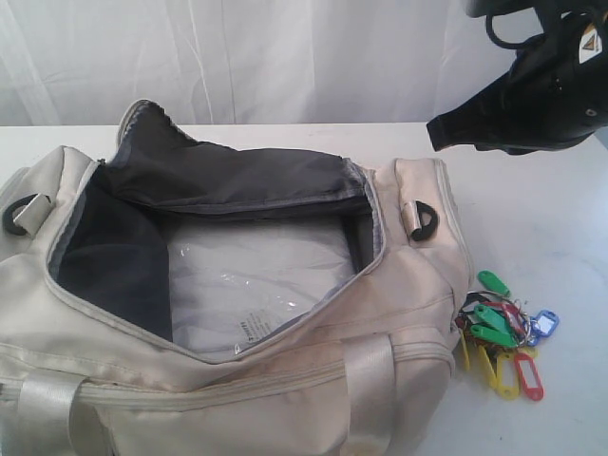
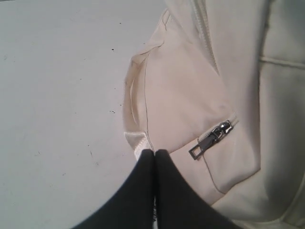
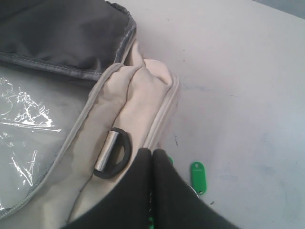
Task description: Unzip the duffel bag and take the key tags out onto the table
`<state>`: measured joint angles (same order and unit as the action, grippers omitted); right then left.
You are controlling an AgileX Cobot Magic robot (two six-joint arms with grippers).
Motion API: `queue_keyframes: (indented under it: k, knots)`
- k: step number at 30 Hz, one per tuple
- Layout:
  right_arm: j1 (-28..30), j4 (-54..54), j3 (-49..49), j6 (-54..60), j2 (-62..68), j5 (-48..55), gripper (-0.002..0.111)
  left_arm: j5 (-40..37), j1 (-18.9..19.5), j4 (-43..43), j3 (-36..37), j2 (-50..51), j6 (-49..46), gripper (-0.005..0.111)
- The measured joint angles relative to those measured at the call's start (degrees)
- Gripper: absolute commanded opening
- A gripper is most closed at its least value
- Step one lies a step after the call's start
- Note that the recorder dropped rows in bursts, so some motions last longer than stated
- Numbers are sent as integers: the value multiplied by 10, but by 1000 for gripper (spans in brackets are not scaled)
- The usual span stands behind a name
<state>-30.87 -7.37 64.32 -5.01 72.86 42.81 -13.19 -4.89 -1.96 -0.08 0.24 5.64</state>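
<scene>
The cream-beige duffel bag (image 1: 285,380) lies on the white table (image 1: 551,218) with its top unzipped. The flap is folded back, showing dark grey lining. The key tags (image 1: 502,332), a bunch in green, yellow, red and blue, lie on the table beside the bag's right end. My right gripper (image 1: 439,133) hangs shut and empty above that end. In the right wrist view its tips (image 3: 152,151) sit over the bag's black D-ring (image 3: 113,155), with one green key tag (image 3: 198,174) beside them. My left gripper (image 2: 155,151) is shut on the fabric at the bag's other end near a side zipper pull (image 2: 209,140).
A clear plastic-wrapped white packet (image 1: 252,285) lies inside the open bag. A second black D-ring (image 1: 17,214) is at the bag's left end. White curtain (image 1: 285,57) hangs behind the table. Bare tabletop (image 2: 62,95) lies beside the bag's left end.
</scene>
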Motion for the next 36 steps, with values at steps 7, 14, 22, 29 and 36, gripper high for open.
queue_keyframes:
  k: [7, 14, 22, 29, 36]
  knots:
    - [0, 0, 0, 0, 0, 0, 0, 6, 9, 0, 0, 0, 25, 0]
    - [0, 0, 0, 0, 0, 0, 0, 9, 9, 0, 0, 0, 26, 0]
    - [0, 0, 0, 0, 0, 0, 0, 9, 9, 0, 0, 0, 26, 0]
    - [0, 14, 0, 0, -42, -1, 0, 9, 9, 0, 0, 0, 28, 0]
    - [0, 15, -52, -1, -211, -36, 0, 9, 9, 0, 0, 0, 28, 0]
